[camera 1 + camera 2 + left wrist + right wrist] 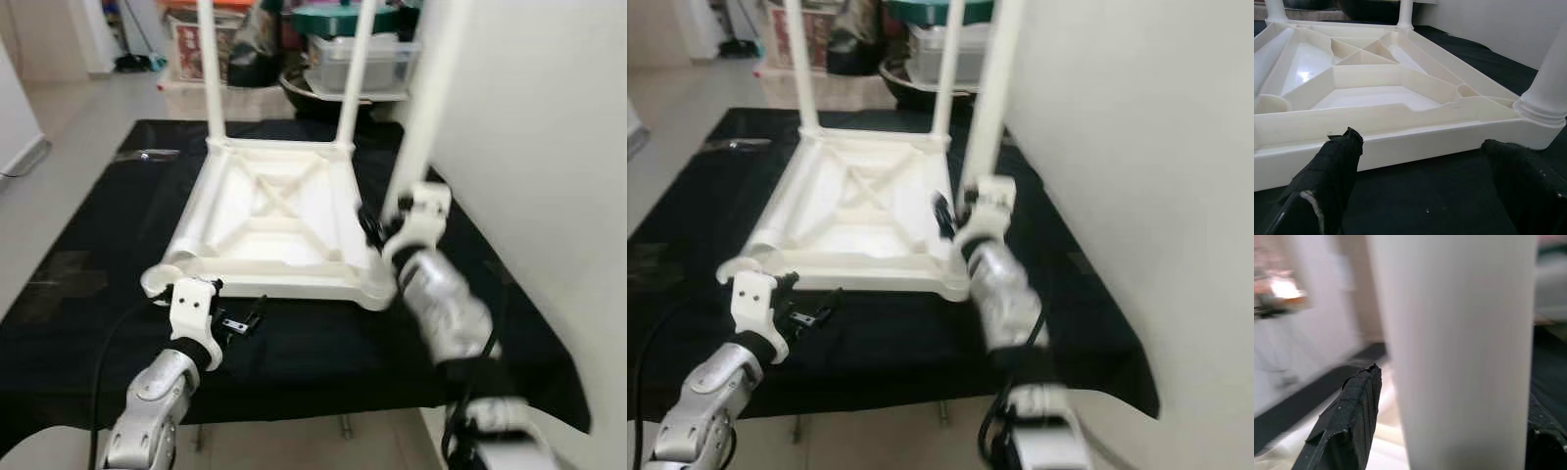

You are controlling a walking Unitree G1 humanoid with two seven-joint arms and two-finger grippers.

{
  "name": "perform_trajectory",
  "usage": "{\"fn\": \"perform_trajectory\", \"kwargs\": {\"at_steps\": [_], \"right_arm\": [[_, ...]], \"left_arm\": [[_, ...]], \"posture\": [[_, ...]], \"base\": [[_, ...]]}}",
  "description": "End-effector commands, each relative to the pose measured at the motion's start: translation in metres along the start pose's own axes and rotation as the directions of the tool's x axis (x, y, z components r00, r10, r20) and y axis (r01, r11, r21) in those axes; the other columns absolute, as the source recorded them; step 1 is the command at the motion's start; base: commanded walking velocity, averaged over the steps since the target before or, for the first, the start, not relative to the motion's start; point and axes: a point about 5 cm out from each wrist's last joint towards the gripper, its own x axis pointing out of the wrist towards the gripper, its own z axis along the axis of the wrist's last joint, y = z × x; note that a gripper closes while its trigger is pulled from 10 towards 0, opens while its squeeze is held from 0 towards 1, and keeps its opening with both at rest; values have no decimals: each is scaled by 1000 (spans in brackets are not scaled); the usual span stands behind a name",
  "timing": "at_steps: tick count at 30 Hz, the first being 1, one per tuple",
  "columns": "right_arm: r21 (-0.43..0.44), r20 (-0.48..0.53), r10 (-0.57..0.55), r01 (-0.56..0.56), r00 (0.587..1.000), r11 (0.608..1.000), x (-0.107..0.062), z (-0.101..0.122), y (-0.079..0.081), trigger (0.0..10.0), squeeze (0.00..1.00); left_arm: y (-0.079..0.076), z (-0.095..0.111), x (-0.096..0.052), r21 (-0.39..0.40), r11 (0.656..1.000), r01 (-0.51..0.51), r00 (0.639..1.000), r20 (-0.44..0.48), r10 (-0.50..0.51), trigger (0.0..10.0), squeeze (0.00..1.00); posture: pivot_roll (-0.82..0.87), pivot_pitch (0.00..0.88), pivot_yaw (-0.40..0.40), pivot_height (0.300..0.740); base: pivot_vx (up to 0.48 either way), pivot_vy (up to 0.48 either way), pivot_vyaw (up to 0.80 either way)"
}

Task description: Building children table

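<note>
A white children's tabletop (274,215) lies upside down on a black-covered table (88,245). Two white legs (211,69) (355,78) stand in its far corners and a third leg (426,108) in the near right corner. The near left corner socket (157,279) holds no leg. My right gripper (387,220) is open around the lower part of the near right leg (1464,333), one finger (1352,426) on each side of it. My left gripper (240,321) is open and holds nothing, low over the cloth just in front of the tabletop's near edge (1400,142).
A white wall (549,147) rises close along the table's right side. Beyond the far edge stand plastic storage bins (362,54) and other clutter. Light floor (69,127) lies to the left. The black cloth reaches the table's near edge.
</note>
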Motion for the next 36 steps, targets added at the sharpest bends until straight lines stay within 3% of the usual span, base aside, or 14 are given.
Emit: {"fn": "perform_trajectory", "kwargs": {"at_steps": [1, 10, 11, 12, 16, 18, 24, 25, 27, 28, 29, 30, 35, 36], "right_arm": [[-2, -30, 214, -215, 976, 977, 1, 1, 13, 10000, 0], [-5, -183, 571, -581, 800, 814, -10, -40, 35, 10000, 0], [-8, -193, 569, -581, 800, 814, -8, -46, 40, 2510, 0], [-31, -220, 423, -439, 879, 898, 3, -54, 35, 0, 0], [-100, -317, -6, -27, 949, 995, 17, -72, 12, 0, 0], [-164, -356, -483, 456, 799, 875, -3, -86, -32, 0, 0], [-178, -309, -829, 828, 465, 531, -57, -94, -72, 0, 0], [-122, -318, -795, 809, 516, 575, -55, -94, -61, 10000, 0], [-26, -297, -706, 734, 643, 679, -43, -90, -41, 10000, 0], [26, -216, -646, 665, 733, 746, -35, -77, -28, 10000, 388], [50, -154, -606, 618, 781, 784, -31, -68, -21, 10000, 388], [68, -114, -527, 536, 842, 842, -24, -60, -12, 10000, 1000], [155, -73, -281, 290, 957, 944, -1, -40, 1, 10000, 1000], [198, -42, -142, 147, 989, 969, 5, -28, 5, 10000, 0]], "left_arm": [[2, -4, -2, -11, 1000, -9, 1000, -15, 9, 10000, 0], [1, -4, -2, -12, 1000, -8, 1000, -11, 8, 10000, 0], [1, -3, -3, -14, 1000, -11, 1000, -9, 11, 10000, 0], [2, -4, -4, -11, 1000, -15, 1000, -14, 15, 10000, 0], [4, -6, -7, -9, 1000, -21, 1000, -20, 21, 10000, 0], [3, -5, -8, -9, 1000, -18, 1000, -22, 18, 10000, 0], [4, -5, -8, -6, 1000, -16, 1000, -24, 15, 10000, 0], [4, -5, -7, -7, 1000, -13, 1000, -23, 13, 10000, 0], [2, -4, -7, -9, 1000, -7, 1000, -23, 6, 10000, 0], [0, -5, -8, -10, 1000, 5, 1000, -26, -5, 10000, 0], [-1, -6, -8, -10, 1000, 12, 1000, -29, -12, 10000, 0], [-2, -7, -8, -11, 1000, 17, 999, -32, -18, 10000, 0], [-1, -6, -5, -11, 1000, 14, 1000, -26, -14, 10000, 0], [0, -4, -3, -10, 1000, 11, 1000, -21, -12, 10000, 0]], "posture": [[60, 0, -71, 740], [82, 0, -88, 740], [87, 0, -87, 740], [92, 0, -91, 740], [89, 0, -87, 740], [88, 0, -83, 740], [88, 0, -79, 740], [75, 0, -72, 740], [72, 0, -69, 740], [69, 0, -63, 740], [69, 0, -63, 740], [68, 0, -63, 740], [66, 0, -65, 740], [69, 0, -64, 740]], "base": [[0, 0, 0], [0, 0, 0], [0, 0, 0], [0, 0, 0], [0, 0, 0], [0, 0, 0], [0, 0, 0], [0, 0, 0], [0, 0, 0], [0, 0, 0], [0, 0, 0], [0, 0, 0], [0, 0, 0], [0, 0, 0]]}}
